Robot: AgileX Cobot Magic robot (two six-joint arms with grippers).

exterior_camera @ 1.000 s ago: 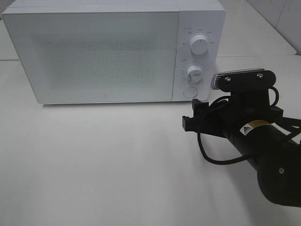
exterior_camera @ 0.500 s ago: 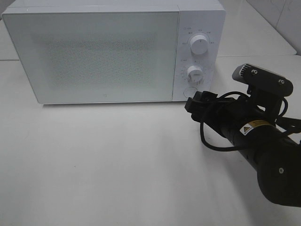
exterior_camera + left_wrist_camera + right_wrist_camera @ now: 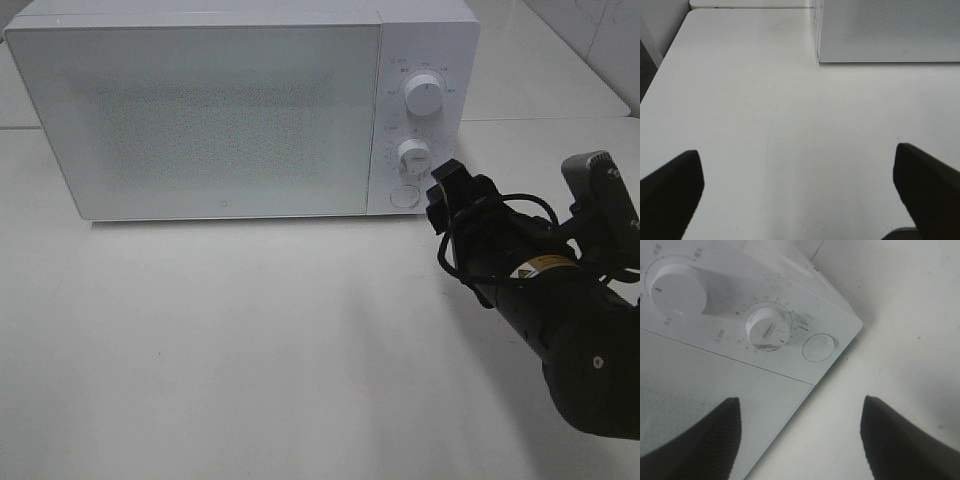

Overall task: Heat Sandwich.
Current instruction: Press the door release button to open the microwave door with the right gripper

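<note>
R arm [image 3: 560, 330] extended, wrist rolled, R gripper [image 3: 447, 192] jaws apart; L gripper [image 3: 800, 192] jaws wide apart.

Boxy white microwave oven [image 3: 220, 110] blocks the back of the white tabletop [image 3: 250, 340], its frosted door [image 3: 200, 115] shut flush. Broad bare tabletop in front of the door, free to pass. Black right arm [image 3: 540, 300] fills the near right corner. Its right gripper [image 3: 447, 188], jaws apart, sits just beside the round white button [image 3: 403, 195] below the lower white dial [image 3: 412, 155]. The left gripper [image 3: 799, 172], spread wide, is over bare table near the oven's front corner.
</note>
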